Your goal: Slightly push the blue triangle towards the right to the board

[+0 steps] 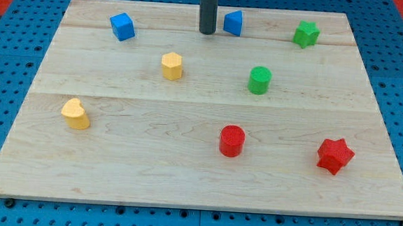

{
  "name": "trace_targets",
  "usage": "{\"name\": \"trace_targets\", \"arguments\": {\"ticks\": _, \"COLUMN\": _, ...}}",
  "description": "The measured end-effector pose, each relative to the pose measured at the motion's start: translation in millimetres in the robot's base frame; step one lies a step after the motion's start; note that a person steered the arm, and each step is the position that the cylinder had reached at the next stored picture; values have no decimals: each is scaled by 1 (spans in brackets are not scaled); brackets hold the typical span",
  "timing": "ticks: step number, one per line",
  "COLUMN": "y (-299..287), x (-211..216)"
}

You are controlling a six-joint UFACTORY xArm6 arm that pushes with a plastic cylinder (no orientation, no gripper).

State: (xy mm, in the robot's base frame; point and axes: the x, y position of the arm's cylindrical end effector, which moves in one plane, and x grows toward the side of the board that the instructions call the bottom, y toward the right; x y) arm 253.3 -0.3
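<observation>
Now your tip (206, 32) stands just left of the blue triangle (234, 22), lined up to push.

You have no jaws here, only a bare rod holding nothing. The triangle sits near the surface's (184, 175) top edge; the next move, by my reading, is a short nudge toward the view's right, stopping well short of the green star (306, 34).

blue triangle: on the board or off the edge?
On the board. The blue triangle sits on the wooden board near its top edge, just right of my tip; contact cannot be told.

My tip (206, 33) ends a smooth, dark, seemingly charcoal-grey cylindrical rod.
</observation>
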Motion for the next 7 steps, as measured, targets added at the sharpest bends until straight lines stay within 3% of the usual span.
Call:
{"name": "trace_targets", "arguments": {"ticks": 2, "y": 4, "x": -13}}
{"name": "trace_targets", "arguments": {"ticks": 3, "y": 4, "x": -44}}
{"name": "trace_targets", "arguments": {"ticks": 6, "y": 9, "x": -1}}
{"name": "trace_targets", "arguments": {"ticks": 7, "y": 10, "x": -37}}
